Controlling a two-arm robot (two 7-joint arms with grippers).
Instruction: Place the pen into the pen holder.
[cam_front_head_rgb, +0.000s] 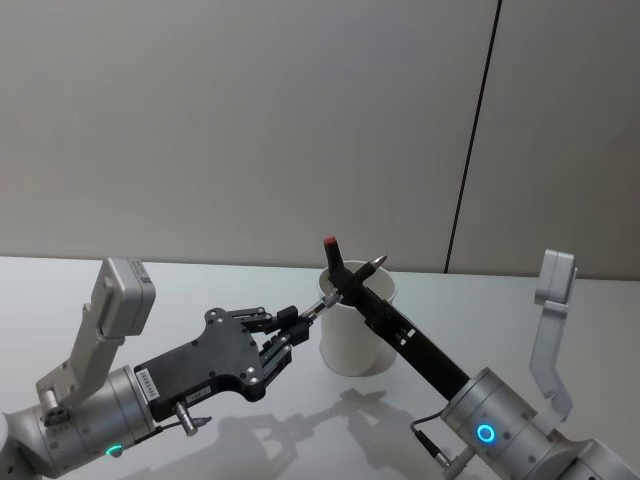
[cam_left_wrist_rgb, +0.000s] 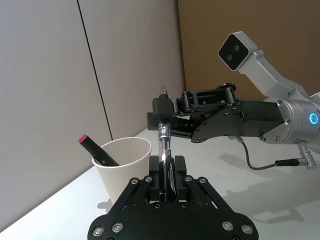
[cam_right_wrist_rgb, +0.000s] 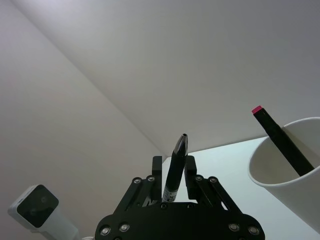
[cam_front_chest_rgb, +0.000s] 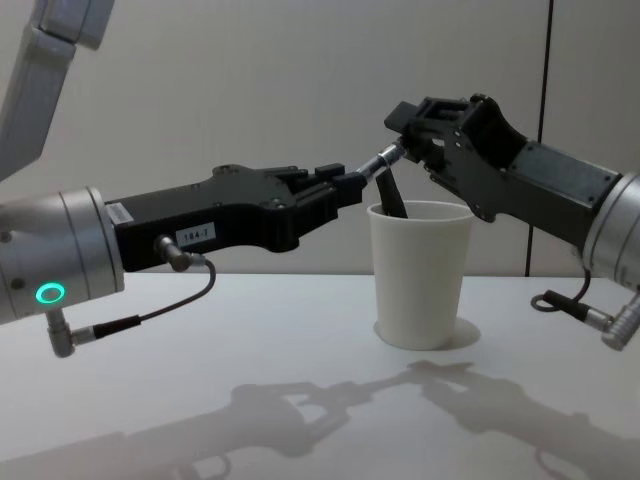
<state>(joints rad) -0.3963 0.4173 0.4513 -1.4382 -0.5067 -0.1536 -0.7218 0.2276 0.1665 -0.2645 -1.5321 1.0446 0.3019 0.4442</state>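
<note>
Chest view shows you both grippers meeting above the pen holder (cam_front_chest_rgb: 421, 272), which stands on the white table (cam_front_chest_rgb: 300, 390) with bare room on every side. Your left gripper (cam_front_chest_rgb: 345, 187) and right gripper (cam_front_chest_rgb: 412, 140) each clamp one end of the pen (cam_front_chest_rgb: 380, 160). A red-capped marker (cam_front_head_rgb: 334, 256) leans inside the cup, its lower part hidden.

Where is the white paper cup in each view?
Head: the white tapered paper cup sits at centre.
Left wrist: lower left.
Right wrist: right edge, cut off.
Chest: centre-right, on the table.
Shared landmark: the red-capped black marker standing in it.
</note>
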